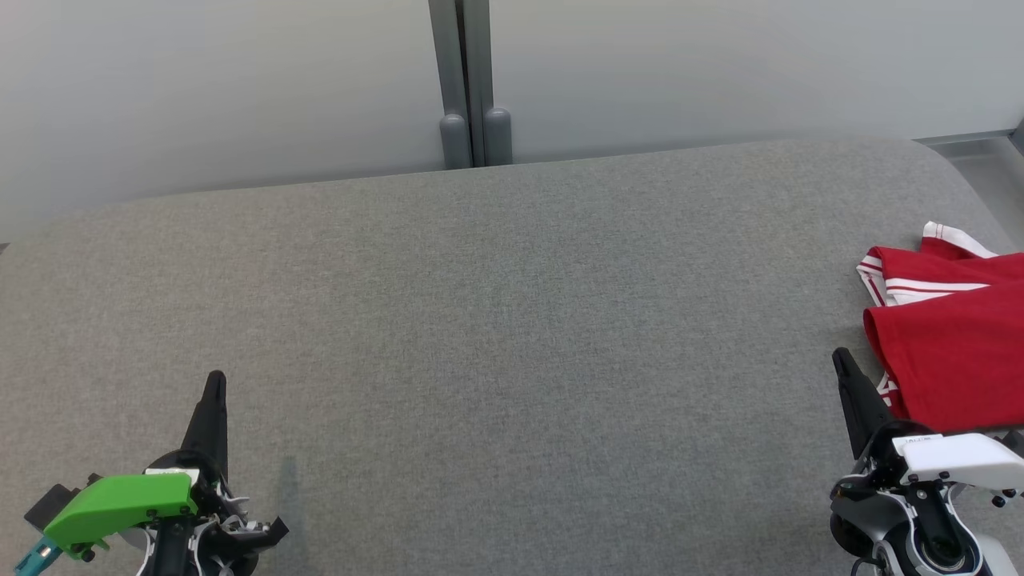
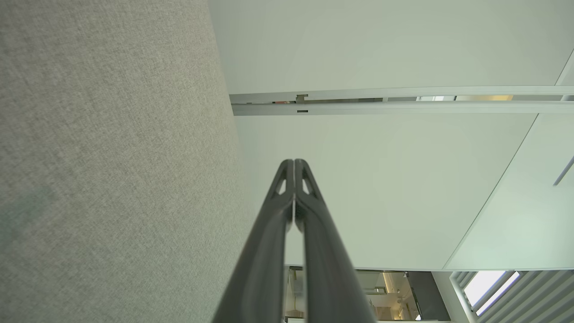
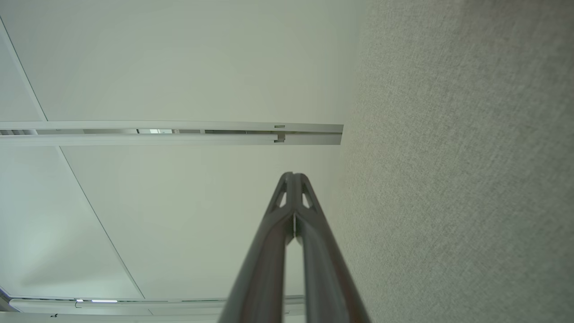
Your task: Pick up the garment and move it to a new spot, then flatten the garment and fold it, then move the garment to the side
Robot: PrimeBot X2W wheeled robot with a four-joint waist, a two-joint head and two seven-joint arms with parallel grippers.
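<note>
The garment (image 1: pixel 952 352) lies in a red heap with white, red-striped trim at the far right of the grey cloth-covered table (image 1: pixel 496 320), cut off by the head view's edge. No lettering shows on it. My right gripper (image 1: pixel 840 356) stands shut just left of the garment's near corner, holding nothing. In the right wrist view, the right gripper (image 3: pixel 292 176) has its tips pressed together. My left gripper (image 1: pixel 216 380) rests shut and empty at the lower left, far from the garment. The left wrist view has the left gripper (image 2: pixel 294 162) with its tips together too.
Pale wall panels stand behind the table's far edge, split by a grey post (image 1: pixel 468 80). The table's right end rounds off near the garment. Grey fabric stretches between the two grippers.
</note>
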